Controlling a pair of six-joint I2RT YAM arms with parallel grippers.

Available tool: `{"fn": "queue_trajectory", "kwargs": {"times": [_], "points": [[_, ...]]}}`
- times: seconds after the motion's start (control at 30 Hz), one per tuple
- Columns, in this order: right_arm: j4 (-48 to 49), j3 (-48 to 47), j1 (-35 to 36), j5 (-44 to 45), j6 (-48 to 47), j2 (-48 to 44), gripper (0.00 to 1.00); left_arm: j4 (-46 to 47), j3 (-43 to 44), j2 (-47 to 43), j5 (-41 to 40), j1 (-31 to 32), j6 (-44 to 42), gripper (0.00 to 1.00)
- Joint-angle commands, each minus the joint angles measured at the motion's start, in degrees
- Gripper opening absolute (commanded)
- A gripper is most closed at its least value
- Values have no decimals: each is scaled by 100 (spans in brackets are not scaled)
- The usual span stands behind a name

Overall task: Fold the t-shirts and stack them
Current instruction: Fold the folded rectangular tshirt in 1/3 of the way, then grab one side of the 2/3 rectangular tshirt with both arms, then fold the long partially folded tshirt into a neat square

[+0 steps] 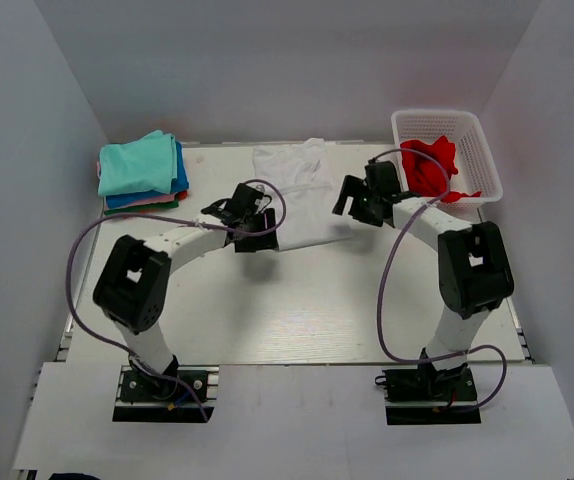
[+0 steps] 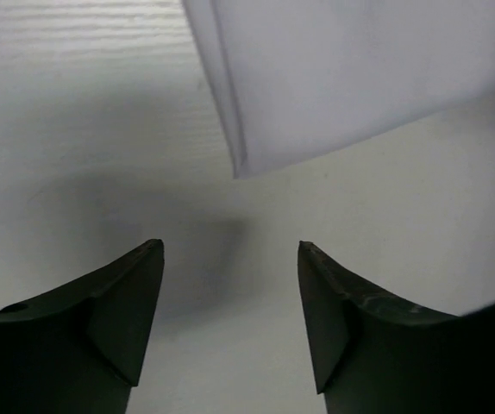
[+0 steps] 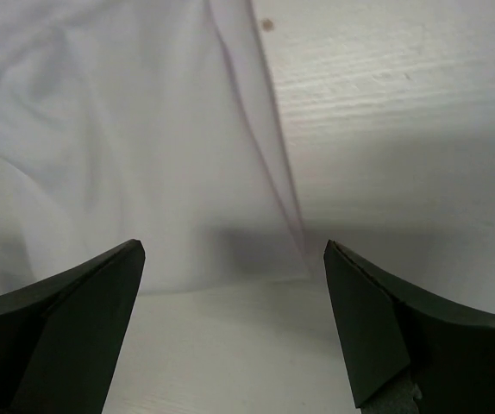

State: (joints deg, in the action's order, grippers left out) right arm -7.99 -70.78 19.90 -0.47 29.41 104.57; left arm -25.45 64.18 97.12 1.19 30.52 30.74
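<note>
A pale, wood-grained bench sits boxed in by plain white panels: a back wall, a left wall and a right wall. Soft, even light leaves only faint shadows; a white board lines the near edge

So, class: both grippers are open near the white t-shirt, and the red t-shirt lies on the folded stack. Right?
No: the red t-shirt lies in the white basket at the far right, not on the stack; the top external view shows it. The rest holds.
</note>
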Motion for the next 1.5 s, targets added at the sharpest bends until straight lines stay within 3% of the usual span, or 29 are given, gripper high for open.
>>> {"fn": "queue_trajectory", "kwargs": {"times": [0.0,0.17,0.33,0.43,0.47,0.53,0.57,0.6,0.63,0.67,0.8,1.0,1.13,1.23,1.47], "points": [[-97,451,-92,161,-23,-315,90,479,533,359,443,68,-306,72],[-238,706,-206,197,-137,-245,90,409,964,1054,321,121,-367,51],[-283,522,-232,100,-181,151,81,409,1079,1379,197,121,-367,31],[-317,390,-223,-243,-199,362,66,409,1079,1493,145,121,-367,21],[-335,329,-232,-278,-190,423,54,349,1131,1555,145,121,-367,15],[-204,372,-241,-357,-199,467,41,348,1132,1555,145,121,-420,10],[-194,407,-232,-410,-199,467,27,348,1132,1616,92,121,-420,4],[-159,425,-232,-523,-190,459,21,296,1132,1617,92,121,-420,0],[-159,442,-232,-524,-199,459,15,295,1132,1678,92,121,-420,0],[-177,477,-232,-550,-260,450,1,295,1132,1678,92,121,-420,0],[-185,574,-232,-726,-234,318,0,514,685,1390,266,121,-367,0],[-528,1222,-188,-1069,-436,-489,0,762,-441,-95,583,244,-157,0],[-510,2443,-162,-1640,-410,-1983,0,288,-889,-1009,1137,454,-24,0],[-1035,2814,-153,-1728,-497,-2902,0,-161,-1215,-1545,1461,586,90,0],[-2338,2298,-179,-1615,-999,-4252,0,-768,-1391,-3286,1814,709,380,0]]}}
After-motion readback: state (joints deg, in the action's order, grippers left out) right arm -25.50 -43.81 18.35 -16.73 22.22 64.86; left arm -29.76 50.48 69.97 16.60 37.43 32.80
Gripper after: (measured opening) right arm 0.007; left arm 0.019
